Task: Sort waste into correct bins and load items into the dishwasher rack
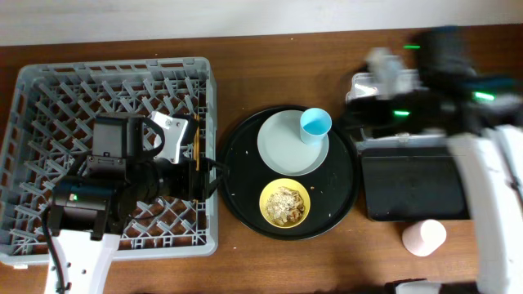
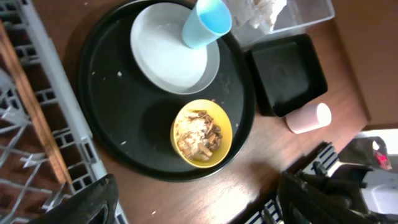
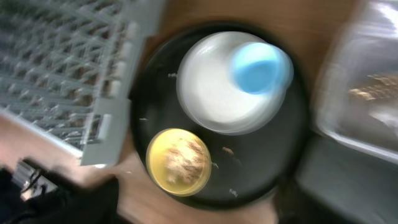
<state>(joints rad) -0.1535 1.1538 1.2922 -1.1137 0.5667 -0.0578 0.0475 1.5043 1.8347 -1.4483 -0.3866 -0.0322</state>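
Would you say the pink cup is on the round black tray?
No, the pink cup sits on the wooden table, beside the black rectangular tray.

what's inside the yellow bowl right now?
Beige crumbly food scraps lie in the yellow bowl, which sits on the round black tray. The bowl's floor is covered by them, so anything underneath can't be seen.

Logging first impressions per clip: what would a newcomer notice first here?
The round black tray mid-table, holding a pale plate, a blue cup at its rim and a yellow bowl of scraps. The big grey rack sits to its left; a pink cup stands at right.
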